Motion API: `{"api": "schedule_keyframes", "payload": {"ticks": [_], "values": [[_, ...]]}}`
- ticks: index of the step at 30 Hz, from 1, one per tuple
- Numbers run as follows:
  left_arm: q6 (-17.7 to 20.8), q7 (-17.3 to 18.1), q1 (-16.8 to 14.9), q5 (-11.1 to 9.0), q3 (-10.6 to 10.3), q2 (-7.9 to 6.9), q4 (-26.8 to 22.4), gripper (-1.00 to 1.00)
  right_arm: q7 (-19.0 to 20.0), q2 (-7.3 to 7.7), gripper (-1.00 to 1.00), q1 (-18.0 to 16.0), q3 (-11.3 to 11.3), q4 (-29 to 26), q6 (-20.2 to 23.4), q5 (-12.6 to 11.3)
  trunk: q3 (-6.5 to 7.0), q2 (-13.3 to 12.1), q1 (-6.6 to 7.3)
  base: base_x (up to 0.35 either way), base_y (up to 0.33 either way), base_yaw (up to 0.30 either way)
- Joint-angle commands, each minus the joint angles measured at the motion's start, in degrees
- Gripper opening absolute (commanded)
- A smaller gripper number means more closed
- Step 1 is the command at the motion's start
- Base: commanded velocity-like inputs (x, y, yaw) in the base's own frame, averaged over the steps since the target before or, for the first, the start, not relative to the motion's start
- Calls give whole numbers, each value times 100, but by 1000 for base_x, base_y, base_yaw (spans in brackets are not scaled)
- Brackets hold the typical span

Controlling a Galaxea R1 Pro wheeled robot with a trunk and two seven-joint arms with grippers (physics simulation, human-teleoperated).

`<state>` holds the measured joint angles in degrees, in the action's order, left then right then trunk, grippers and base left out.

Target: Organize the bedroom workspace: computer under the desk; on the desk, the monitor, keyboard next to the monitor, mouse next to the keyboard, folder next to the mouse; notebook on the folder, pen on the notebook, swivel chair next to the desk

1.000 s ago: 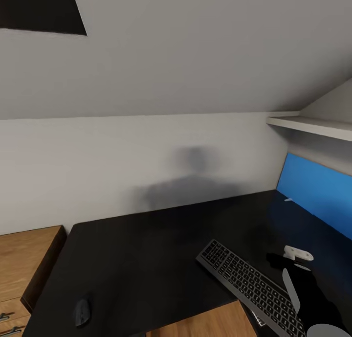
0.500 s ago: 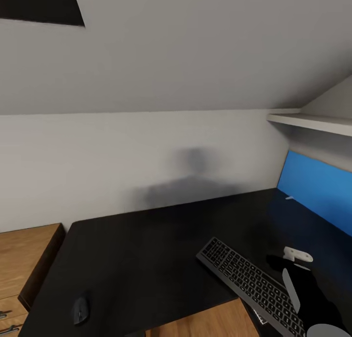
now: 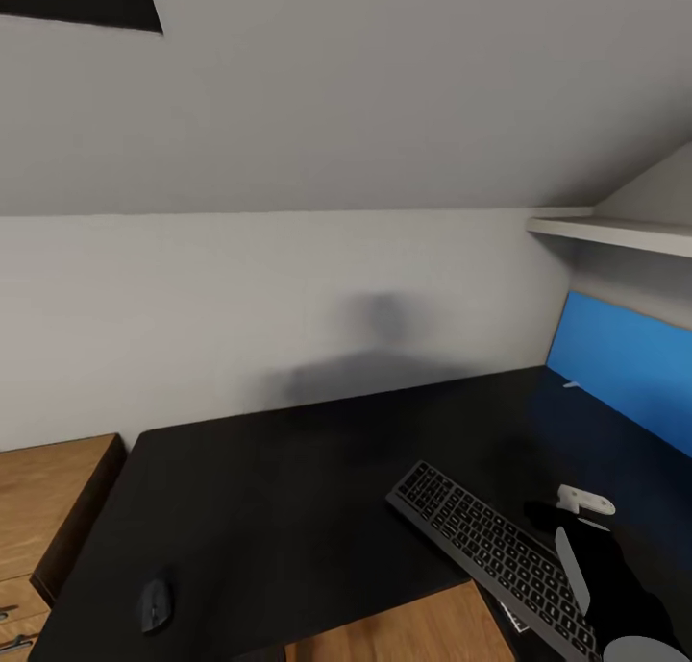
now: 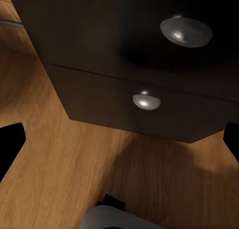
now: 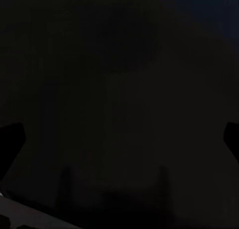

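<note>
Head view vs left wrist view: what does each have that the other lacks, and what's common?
Head view: keyboard and mouse on the desk, blue wall panel, shelf. Left wrist view: black drawer fronts with round silver knobs, seen close up. Both: the desk and the wooden floor.

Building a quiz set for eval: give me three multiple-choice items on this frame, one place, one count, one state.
1. Where is the small black rounded mouse?
A. near the glossy black desk's left front corner
B. on the keyboard
C. on the shelf

2. Round silver knobs in the left wrist view?
A. none
B. two
C. five

3. The slim silver-grey keyboard:
A. upright
B. flat, angled, overhanging the desk's front edge
C. on the floor

A: it sits at that corner. B: two knobs. B: its end juts past the edge.
</note>
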<state>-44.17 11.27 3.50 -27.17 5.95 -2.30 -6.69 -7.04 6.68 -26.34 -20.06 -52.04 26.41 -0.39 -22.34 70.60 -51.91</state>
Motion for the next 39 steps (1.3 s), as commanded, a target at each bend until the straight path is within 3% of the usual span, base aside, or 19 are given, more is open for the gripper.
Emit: {"api": "schedule_keyframes", "payload": {"ticks": [1, 9, 24, 33, 39], "values": [[5, 60, 2, -16, 46, 2, -8, 100, -17, 0, 100, -2, 2, -8, 31, -5, -24, 45, -23, 0, 0, 0], [5, 60, 2, -16, 41, -3, -8, 100, -17, 0, 100, -2, 9, -6, 33, -5, -24, 45, -23, 0, 0, 0], [5, 60, 2, -16, 38, -4, -8, 100, -17, 0, 100, -2, 15, 1, 32, -5, -293, 647, -352, 0, 0, 0], [12, 60, 2, -16, 38, -7, -8, 100, -17, 0, 100, -2, 19, -3, 33, -5, -293, 647, -352, 0, 0, 0], [8, 60, 2, -16, 38, -7, -8, 100, -17, 0, 100, -2, 20, -4, 34, -5, -401, 887, -484, 0, 0, 0]]}}
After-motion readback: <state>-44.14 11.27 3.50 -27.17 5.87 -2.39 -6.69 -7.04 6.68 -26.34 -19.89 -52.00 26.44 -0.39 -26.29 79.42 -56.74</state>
